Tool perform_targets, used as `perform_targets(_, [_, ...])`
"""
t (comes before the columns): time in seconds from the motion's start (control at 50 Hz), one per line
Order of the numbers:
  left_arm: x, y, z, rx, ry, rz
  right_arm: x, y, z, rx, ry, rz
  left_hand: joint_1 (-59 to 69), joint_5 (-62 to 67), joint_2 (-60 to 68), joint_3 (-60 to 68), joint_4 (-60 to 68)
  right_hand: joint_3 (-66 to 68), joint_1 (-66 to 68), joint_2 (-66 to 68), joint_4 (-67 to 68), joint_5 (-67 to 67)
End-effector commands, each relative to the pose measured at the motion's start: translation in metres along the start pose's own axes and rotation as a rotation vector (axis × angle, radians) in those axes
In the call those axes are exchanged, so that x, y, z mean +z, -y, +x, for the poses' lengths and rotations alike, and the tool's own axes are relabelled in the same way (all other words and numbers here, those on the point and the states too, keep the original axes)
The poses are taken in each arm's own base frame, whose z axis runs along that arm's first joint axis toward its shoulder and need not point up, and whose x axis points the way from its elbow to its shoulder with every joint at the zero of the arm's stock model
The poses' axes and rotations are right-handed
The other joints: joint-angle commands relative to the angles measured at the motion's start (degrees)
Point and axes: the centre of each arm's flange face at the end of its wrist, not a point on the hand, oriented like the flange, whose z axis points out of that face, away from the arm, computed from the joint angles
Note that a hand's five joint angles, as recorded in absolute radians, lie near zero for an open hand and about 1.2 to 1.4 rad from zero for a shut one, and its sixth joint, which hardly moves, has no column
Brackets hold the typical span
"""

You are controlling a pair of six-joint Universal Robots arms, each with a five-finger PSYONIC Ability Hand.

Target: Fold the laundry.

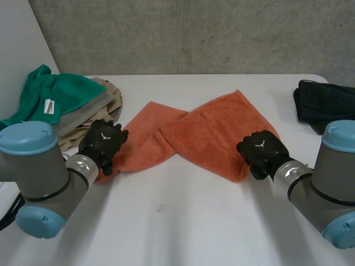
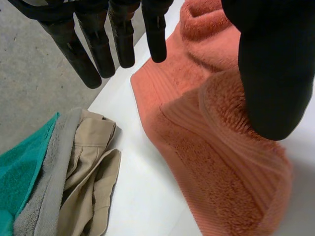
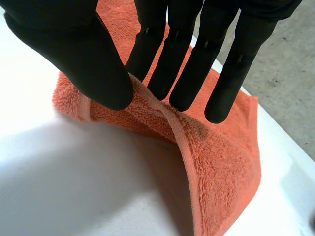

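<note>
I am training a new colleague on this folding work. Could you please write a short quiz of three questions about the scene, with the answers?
1. True or false: the right hand pinches the edge of the orange towel.
2. The top cloth of the pile beside the left hand is: A) green B) blue C) yellow.
3. Fill in: the left hand's fingers are ___ (straight or curled).

Key: 1 true; 2 A; 3 straight.
</note>
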Motion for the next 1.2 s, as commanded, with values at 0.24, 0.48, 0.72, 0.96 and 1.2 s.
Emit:
perform_targets(0.24, [0.025,0.009,-0.013,0.004,0.053,0.027,-0.045,0.005,-0.007,0.001,0.179,-0.213,59.55,60.37,59.57,59.48,59.9,11.86,14.84,12.38,11.45,13.24])
perform_targets(0.48, [0.023,0.08,-0.047,0.011,0.236,0.238,-0.101,0.034,-0.021,0.006,0.429,-0.315,59.55,60.37,59.57,59.48,59.9,-35.82,-32.83,-35.3,-36.23,-34.44])
perform_targets(0.72, [-0.032,0.181,-0.067,0.025,0.3,0.575,-0.017,0.087,0.061,0.142,-0.01,0.045,59.55,60.37,59.57,59.48,59.9,-58.14,-55.16,-57.62,-58.55,-56.76])
perform_targets(0.96, [-0.105,0.238,-0.071,0.066,0.279,0.853,0.089,0.062,0.038,0.118,0.078,0.118,59.55,60.37,59.57,59.48,59.9,-58.14,-55.16,-57.62,-58.55,-56.76])
perform_targets(1.2, [-0.107,0.225,-0.079,0.109,0.292,0.847,0.145,0.05,0.058,0.094,-0.128,0.127,59.55,60.37,59.57,59.48,59.9,11.86,14.84,12.38,11.45,13.24])
